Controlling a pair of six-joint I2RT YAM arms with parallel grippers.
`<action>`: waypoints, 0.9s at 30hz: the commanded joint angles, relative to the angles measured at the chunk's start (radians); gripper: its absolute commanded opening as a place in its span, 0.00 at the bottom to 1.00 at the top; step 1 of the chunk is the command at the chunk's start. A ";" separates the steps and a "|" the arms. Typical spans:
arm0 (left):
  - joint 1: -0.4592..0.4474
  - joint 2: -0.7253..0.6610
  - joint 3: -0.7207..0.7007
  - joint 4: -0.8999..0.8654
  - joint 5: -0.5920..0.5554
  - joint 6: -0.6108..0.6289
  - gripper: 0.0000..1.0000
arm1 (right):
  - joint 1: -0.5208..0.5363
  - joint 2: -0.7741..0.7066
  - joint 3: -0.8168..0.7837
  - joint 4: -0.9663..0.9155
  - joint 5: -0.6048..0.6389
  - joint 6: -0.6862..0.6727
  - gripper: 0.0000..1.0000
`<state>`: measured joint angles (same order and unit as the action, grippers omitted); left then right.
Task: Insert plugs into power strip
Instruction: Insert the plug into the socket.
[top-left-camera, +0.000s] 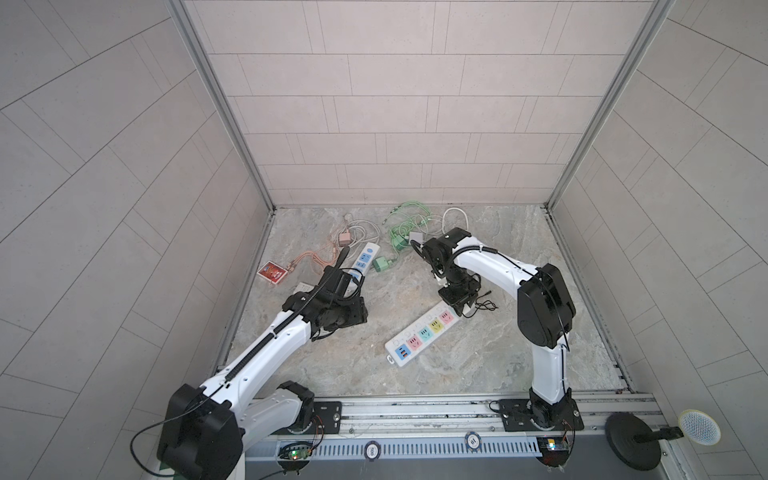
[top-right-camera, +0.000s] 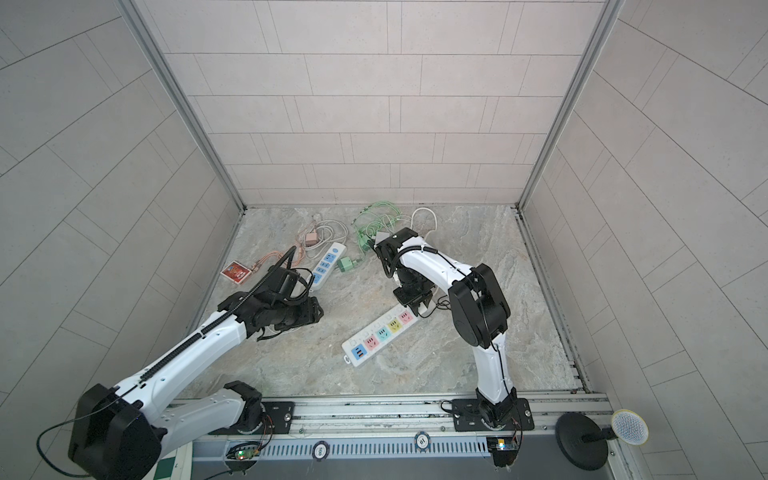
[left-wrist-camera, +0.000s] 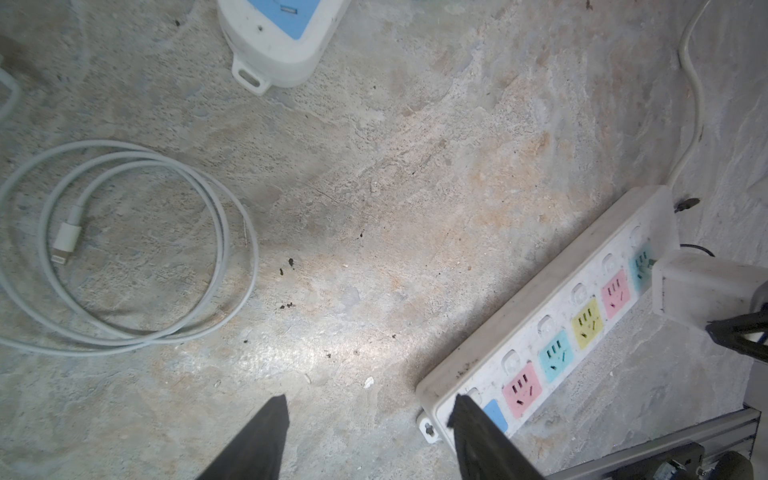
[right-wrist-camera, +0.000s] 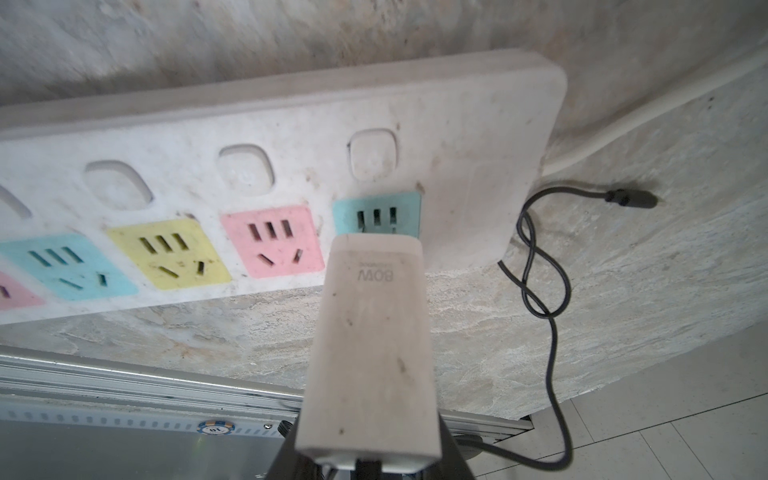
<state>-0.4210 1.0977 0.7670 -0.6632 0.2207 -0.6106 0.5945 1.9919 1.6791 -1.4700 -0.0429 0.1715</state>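
Observation:
The long white power strip (top-left-camera: 424, 332) (top-right-camera: 380, 334) with pastel sockets lies diagonally on the stone floor. My right gripper (right-wrist-camera: 368, 457) (top-left-camera: 457, 301) is shut on a white boxy plug (right-wrist-camera: 374, 332) (left-wrist-camera: 702, 291). The plug's front end sits at the teal end socket (right-wrist-camera: 376, 214); its prongs are hidden. A thin black cable (right-wrist-camera: 540, 291) trails from it. My left gripper (left-wrist-camera: 368, 409) (top-left-camera: 340, 311) hangs open and empty over bare floor, beside the strip's blue near end (left-wrist-camera: 496, 415). Two mint green plugs (top-left-camera: 380, 264) (top-left-camera: 400, 241) and a pink plug (top-left-camera: 344, 238) lie at the back.
A second white-and-blue power strip (top-left-camera: 363, 259) (left-wrist-camera: 286, 37) lies at the back left, near a red card pack (top-left-camera: 272, 273). A coiled white cable (left-wrist-camera: 124, 249) rests on the floor beside my left gripper. Tangled green and white cables (top-left-camera: 409, 216) lie by the back wall.

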 joint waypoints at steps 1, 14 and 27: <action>0.006 -0.012 -0.013 -0.003 0.000 0.003 0.69 | 0.002 -0.004 0.043 -0.027 -0.007 -0.017 0.00; 0.007 -0.024 -0.016 -0.006 -0.007 -0.001 0.69 | -0.007 -0.009 -0.020 -0.002 -0.004 -0.018 0.00; 0.007 -0.022 -0.014 -0.006 -0.007 0.000 0.69 | -0.029 -0.003 -0.027 0.015 -0.013 -0.026 0.00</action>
<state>-0.4210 1.0882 0.7670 -0.6632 0.2203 -0.6113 0.5732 1.9915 1.6600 -1.4422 -0.0620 0.1570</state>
